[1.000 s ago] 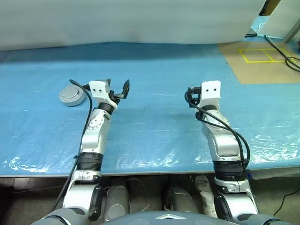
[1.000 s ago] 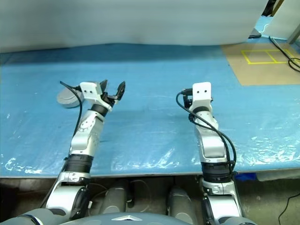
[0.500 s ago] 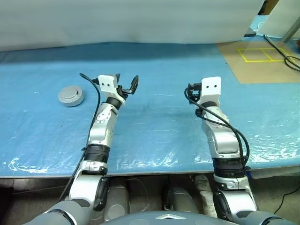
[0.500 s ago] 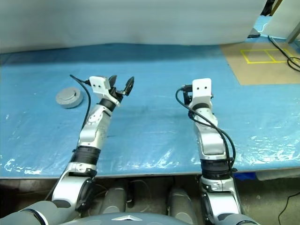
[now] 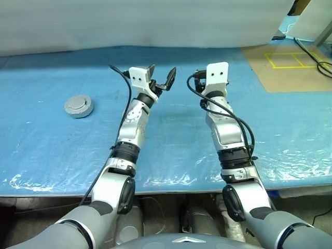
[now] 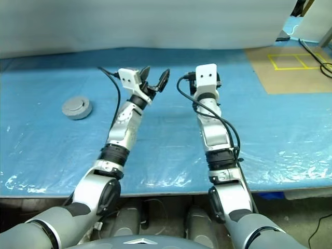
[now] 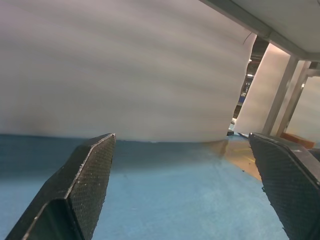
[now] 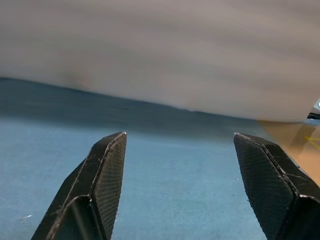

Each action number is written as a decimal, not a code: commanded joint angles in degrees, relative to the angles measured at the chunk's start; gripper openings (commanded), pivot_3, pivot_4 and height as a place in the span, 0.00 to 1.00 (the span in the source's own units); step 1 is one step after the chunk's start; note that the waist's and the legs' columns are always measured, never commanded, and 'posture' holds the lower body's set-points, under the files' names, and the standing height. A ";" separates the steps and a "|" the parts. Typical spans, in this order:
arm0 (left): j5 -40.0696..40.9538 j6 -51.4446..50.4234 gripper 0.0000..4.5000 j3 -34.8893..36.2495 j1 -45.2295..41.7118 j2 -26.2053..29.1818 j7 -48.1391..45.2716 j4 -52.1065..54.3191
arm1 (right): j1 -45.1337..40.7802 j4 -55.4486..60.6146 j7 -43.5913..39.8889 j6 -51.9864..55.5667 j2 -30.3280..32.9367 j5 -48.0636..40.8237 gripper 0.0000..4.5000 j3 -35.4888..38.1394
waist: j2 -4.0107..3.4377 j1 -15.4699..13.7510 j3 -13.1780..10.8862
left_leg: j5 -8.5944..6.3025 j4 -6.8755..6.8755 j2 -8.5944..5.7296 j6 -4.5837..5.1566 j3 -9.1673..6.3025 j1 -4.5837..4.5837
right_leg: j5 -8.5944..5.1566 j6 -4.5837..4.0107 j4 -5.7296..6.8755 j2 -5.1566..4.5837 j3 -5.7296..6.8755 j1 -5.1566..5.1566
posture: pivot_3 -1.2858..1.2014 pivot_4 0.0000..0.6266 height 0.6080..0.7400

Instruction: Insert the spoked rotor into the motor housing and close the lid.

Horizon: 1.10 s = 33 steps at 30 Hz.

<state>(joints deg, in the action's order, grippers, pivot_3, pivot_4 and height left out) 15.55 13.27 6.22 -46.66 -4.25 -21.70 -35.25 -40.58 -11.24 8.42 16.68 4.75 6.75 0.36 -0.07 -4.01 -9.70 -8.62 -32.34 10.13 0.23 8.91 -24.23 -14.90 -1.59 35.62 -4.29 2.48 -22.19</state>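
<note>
Grey lid (image 5: 79,106), one, on blue sheet (image 5: 171,135); two empty pincers, left (image 5: 162,79), right (image 8: 180,190), both apart.

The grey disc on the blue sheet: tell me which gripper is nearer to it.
Left. The left gripper is raised, open and empty, to the right of the grey disc and well clear of it. The right gripper, also open and empty, is farther right still.

Both arms stretched forward, side by side, wrists raised. Left end effector (image 5: 162,79) empty, fingers spread wide, angled toward right arm. Right end effector (image 8: 175,185) empty, fingers parted, pointing forward.
</note>
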 commanded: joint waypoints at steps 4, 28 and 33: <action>-0.49 0.66 0.99 -0.03 3.31 1.43 -0.16 3.24 | 2.45 3.29 -0.64 -0.73 2.00 0.17 0.79 1.42 | 0.00 -0.03 0.00 | -0.01 -0.04 0.01 0.00 0.00 0.04 | 0.00 0.00 0.03 0.00 0.00 0.03 | 0.52 0.24 1.00; -0.46 -5.23 0.99 2.23 12.92 9.82 3.46 13.39 | 11.87 12.74 -0.42 4.66 3.87 0.02 0.79 4.61 | -0.06 0.02 -0.04 | 0.02 -0.02 0.03 0.04 0.10 0.13 | 0.00 -0.01 0.08 -0.01 -0.11 0.01 | 0.52 0.24 1.00; -0.63 -5.85 0.99 2.41 14.15 10.19 4.29 14.57 | 11.69 12.59 -1.08 4.70 4.07 0.09 0.79 4.38 | -0.07 0.04 -0.04 | 0.02 0.03 0.03 0.04 0.18 0.14 | 0.00 0.00 0.08 0.00 -0.19 -0.06 | 0.52 0.24 1.00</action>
<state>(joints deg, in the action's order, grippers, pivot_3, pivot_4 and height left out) 15.08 7.07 8.43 -32.31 5.55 -17.79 -23.63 -27.81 -0.54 7.56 21.73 8.45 6.72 4.74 -0.14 -3.97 -9.74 -8.60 -32.32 10.16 0.28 9.10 -24.09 -14.89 -1.59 35.70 -4.29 2.28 -22.25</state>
